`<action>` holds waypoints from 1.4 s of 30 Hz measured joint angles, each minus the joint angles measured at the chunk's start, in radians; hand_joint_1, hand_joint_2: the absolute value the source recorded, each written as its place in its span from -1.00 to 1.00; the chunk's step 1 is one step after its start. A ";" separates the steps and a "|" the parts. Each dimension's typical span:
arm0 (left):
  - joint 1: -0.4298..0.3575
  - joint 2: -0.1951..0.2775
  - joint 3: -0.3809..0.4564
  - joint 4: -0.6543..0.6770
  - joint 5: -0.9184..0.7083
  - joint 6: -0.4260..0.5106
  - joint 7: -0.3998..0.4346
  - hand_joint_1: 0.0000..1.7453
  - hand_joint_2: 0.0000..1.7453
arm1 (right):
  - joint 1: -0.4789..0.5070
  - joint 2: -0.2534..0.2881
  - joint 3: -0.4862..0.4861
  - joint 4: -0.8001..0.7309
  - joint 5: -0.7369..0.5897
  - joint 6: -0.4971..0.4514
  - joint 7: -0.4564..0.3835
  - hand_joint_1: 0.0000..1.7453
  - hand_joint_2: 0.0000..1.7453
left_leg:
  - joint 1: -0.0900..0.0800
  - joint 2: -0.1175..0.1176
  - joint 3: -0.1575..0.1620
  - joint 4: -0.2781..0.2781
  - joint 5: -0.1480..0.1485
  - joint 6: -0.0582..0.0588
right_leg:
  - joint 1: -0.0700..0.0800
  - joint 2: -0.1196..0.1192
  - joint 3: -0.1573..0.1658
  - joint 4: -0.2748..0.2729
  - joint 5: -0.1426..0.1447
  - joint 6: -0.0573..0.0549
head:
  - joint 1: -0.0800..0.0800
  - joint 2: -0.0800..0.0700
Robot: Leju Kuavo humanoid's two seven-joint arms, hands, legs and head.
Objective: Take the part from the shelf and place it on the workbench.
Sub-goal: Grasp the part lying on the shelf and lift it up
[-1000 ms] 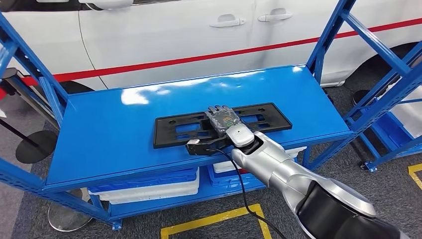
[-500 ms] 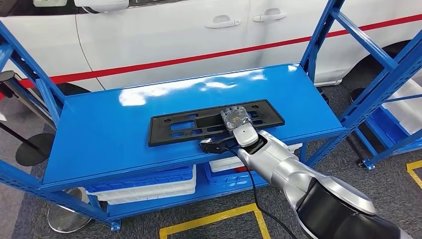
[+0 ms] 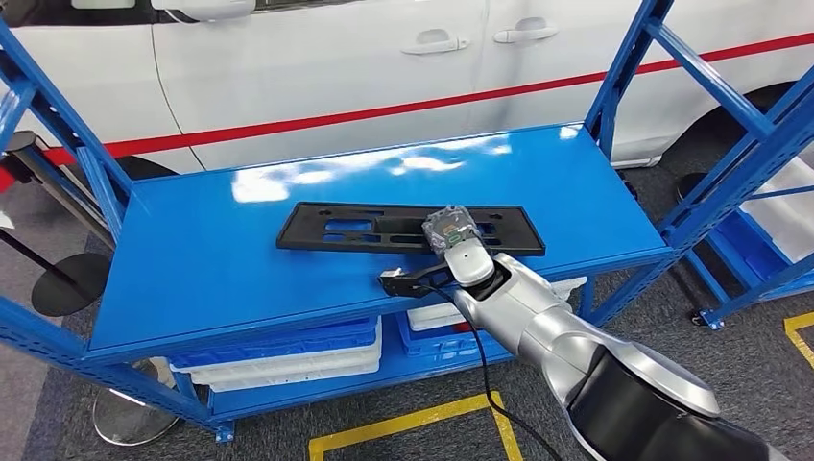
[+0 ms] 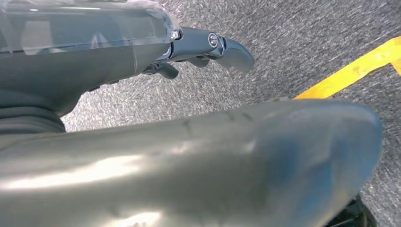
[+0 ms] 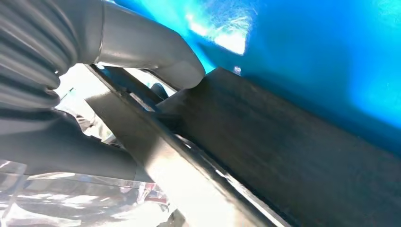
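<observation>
The part is a long black plastic frame with cut-outs [image 3: 365, 229], seen in the head view on the blue shelf top [image 3: 211, 259]. My right hand [image 3: 451, 230] grips its right portion from the near edge, and that edge is tipped up off the shelf. In the right wrist view the grey thumb [image 5: 156, 56] presses on the part's dark face [image 5: 293, 156], with darker fingers under its edge and the blue shelf [image 5: 331, 56] behind. My left hand [image 4: 142, 47] hangs over grey carpet, its fingers loosely apart and holding nothing.
Blue uprights [image 3: 624, 58] frame the shelf on both sides. A white car with a red stripe [image 3: 384, 58] stands right behind it. White and blue bins [image 3: 288, 351] sit on the lower level. Yellow floor tape [image 3: 413, 423] marks the carpet in front.
The part's near edge has risen, so it now looks narrower and tilted. My right hand has closed on it. The view shifted a little.
</observation>
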 joint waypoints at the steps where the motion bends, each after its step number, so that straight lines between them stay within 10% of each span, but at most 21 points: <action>1: 0.000 0.000 0.000 0.000 -0.001 -0.001 0.000 -1.00 -1.00 | 0.000 0.000 -0.003 0.000 -0.001 -0.004 0.000 1.00 1.00 | -0.001 -0.001 -0.002 -0.002 0.001 -0.006 | 0.003 0.000 0.003 -0.012 -0.003 -0.004 | 0.000 0.000; 5: 0.000 0.000 0.000 0.000 -0.004 -0.003 0.000 -1.00 -1.00 | 0.001 0.001 -0.015 0.000 -0.006 -0.019 0.004 1.00 1.00 | 0.000 -0.001 -0.014 0.025 -0.024 -0.026 | -0.001 -0.003 0.010 -0.034 0.008 -0.029 | -0.001 0.000; 10: 0.005 0.000 0.000 0.000 -0.008 -0.011 0.001 -1.00 -1.00 | 0.008 0.002 -0.043 -0.001 -0.013 -0.087 0.020 1.00 1.00 | 0.000 0.000 -0.127 0.268 -0.123 -0.030 | 0.006 -0.004 0.009 -0.036 0.009 -0.043 | -0.002 0.000; 14: 0.005 0.000 0.000 0.000 -0.011 -0.015 0.003 -1.00 -1.00 | -0.002 0.002 -0.096 -0.026 -0.016 -0.137 0.036 1.00 1.00 | -0.001 0.000 -0.036 0.063 -0.011 -0.025 | 0.008 0.000 0.004 -0.014 -0.004 -0.035 | -0.002 0.000; 21: 0.005 -0.001 0.000 0.000 -0.011 -0.016 0.003 -1.00 -1.00 | -0.023 0.000 -0.159 -0.069 0.000 -0.210 0.062 1.00 1.00 | 0.002 -0.002 -0.019 0.005 0.007 0.004 | 0.008 0.002 -0.041 0.060 -0.048 -0.002 | 0.000 0.000; 25: 0.007 -0.002 0.002 0.000 -0.011 -0.013 -0.007 -1.00 1.00 | -0.038 -0.007 -0.233 -0.144 0.034 -0.265 0.077 1.00 1.00 | 0.004 -0.001 -0.019 0.005 0.006 0.009 | -0.003 0.001 -0.150 0.275 -0.123 0.014 | 0.002 0.000; 30: 0.018 -0.015 0.005 0.000 -0.018 -0.002 -0.021 -1.00 1.00 | -0.009 -0.027 -0.382 -0.389 0.177 -0.353 0.083 1.00 1.00 | 0.002 -0.005 -0.017 0.007 -0.003 -0.004 | -0.004 -0.001 -0.052 0.028 0.015 0.008 | 0.002 0.000; 35: 0.029 -0.030 0.010 0.000 -0.021 0.009 -0.028 -1.00 1.00 | 0.077 -0.030 -0.536 -0.668 0.319 -0.418 0.053 1.00 1.00 | 0.003 -0.005 -0.025 0.024 -0.025 -0.028 | 0.001 -0.002 -0.032 -0.012 0.013 -0.022 | 0.000 0.000; 39: 0.030 -0.034 0.014 0.000 -0.023 0.011 -0.029 -1.00 1.00 | 0.137 -0.026 -0.603 -0.801 0.321 -0.483 0.012 1.00 1.00 | 0.004 -0.003 -0.127 0.251 -0.130 -0.033 | 0.007 -0.004 -0.023 -0.016 0.009 -0.042 | 0.000 0.000; 42: 0.029 -0.034 0.015 0.000 -0.026 0.011 -0.029 -1.00 1.00 | 0.168 -0.023 -0.623 -0.857 0.315 -0.498 0.000 1.00 1.00 | 0.004 -0.003 -0.132 0.251 -0.092 -0.031 | 0.012 0.001 -0.017 -0.012 0.005 -0.045 | 0.000 0.000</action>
